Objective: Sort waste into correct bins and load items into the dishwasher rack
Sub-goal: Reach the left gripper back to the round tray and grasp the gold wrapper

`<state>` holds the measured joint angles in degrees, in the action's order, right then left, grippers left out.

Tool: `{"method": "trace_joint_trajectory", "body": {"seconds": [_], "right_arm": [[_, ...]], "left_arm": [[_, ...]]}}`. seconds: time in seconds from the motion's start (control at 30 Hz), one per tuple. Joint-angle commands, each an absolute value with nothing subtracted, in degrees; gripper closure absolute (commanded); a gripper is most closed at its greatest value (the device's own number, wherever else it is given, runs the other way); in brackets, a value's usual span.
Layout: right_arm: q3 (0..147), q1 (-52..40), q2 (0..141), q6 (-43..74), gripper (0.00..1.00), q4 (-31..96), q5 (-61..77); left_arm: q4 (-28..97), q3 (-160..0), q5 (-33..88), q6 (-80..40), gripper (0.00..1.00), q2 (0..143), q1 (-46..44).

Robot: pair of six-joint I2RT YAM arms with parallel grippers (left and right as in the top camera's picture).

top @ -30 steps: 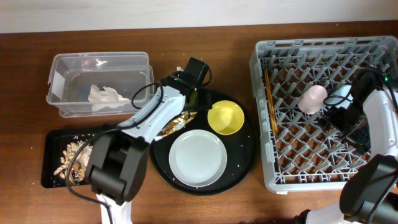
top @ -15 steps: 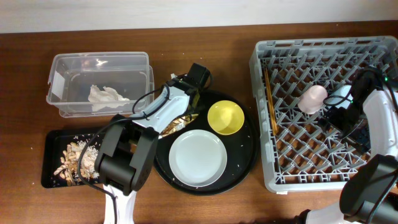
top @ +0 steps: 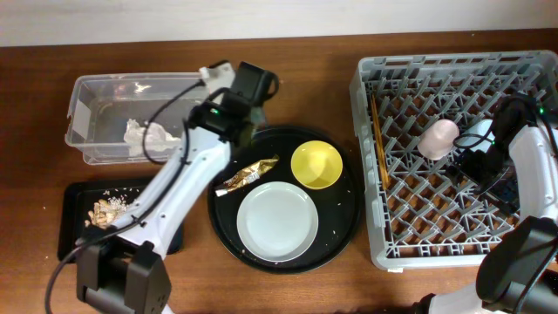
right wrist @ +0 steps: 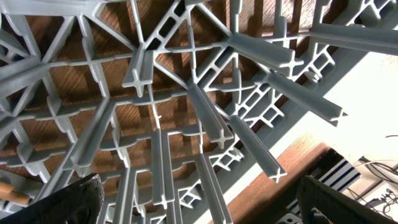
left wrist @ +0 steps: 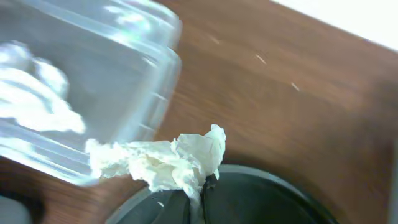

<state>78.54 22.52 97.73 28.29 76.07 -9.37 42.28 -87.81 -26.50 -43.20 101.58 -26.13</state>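
left gripper (left wrist: pixel 200 190) pinched shut on tissue (left wrist: pixel 166 163), held up just beside the box (left wrist: pixel 134 74) rim, probably to drop it in. tissue white, crumpled, ragged, dangling. second tissue (left wrist: pixel 37 112) lies inside the box. right gripper (right wrist: pixel 199 205) spread wide, empty, over rack (right wrist: pixel 186 99).
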Motion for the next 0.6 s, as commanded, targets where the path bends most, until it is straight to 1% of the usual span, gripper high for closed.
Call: {"method": "trace_joint_trajectory", "body": {"seconds": [0.0, 0.07, 0.1, 0.13, 0.17, 0.2, 0.3, 0.47, 0.53, 0.57], "right_arm": [[78.7, 22.9, 98.0, 28.6, 0.02, 76.1, -9.6], [78.7, 22.9, 98.0, 28.6, 0.02, 76.1, -9.6], [78.7, 22.9, 98.0, 28.6, 0.02, 76.1, -9.6], [78.7, 22.9, 98.0, 28.6, 0.02, 76.1, -9.6], [78.7, 22.9, 98.0, 28.6, 0.02, 76.1, -9.6], [78.7, 22.9, 98.0, 28.6, 0.02, 76.1, -9.6], [78.7, 22.9, 98.0, 28.6, 0.02, 76.1, -9.6], [78.7, 22.9, 98.0, 28.6, 0.02, 76.1, -9.6], [78.7, 22.9, 98.0, 28.6, 0.02, 76.1, -9.6], [78.7, 22.9, 98.0, 28.6, 0.02, 76.1, -9.6]], "left_arm": [[41.6, -88.2, -32.9, -43.3, 0.99, 100.6, -18.0], [41.4, -88.2, -32.2, -43.3, 0.98, 100.6, -13.0], [41.3, -88.2, -30.5, -43.3, 0.92, 100.7, -9.6], [41.2, -88.2, -27.7, -43.3, 0.71, 100.7, -6.9], [41.1, -88.2, -26.0, -43.3, 0.28, 100.7, -5.2], [41.2, -88.2, -22.0, -43.3, 0.01, 100.7, -2.5], [41.2, -88.2, -17.3, -43.2, 0.01, 100.7, -0.2], [41.2, -88.2, -16.0, -42.6, 0.01, 100.7, -0.1], [41.1, -88.2, -12.5, -36.9, 0.01, 100.7, -0.1], [41.7, -88.2, -7.0, -29.9, 0.01, 100.7, -0.1]]}}
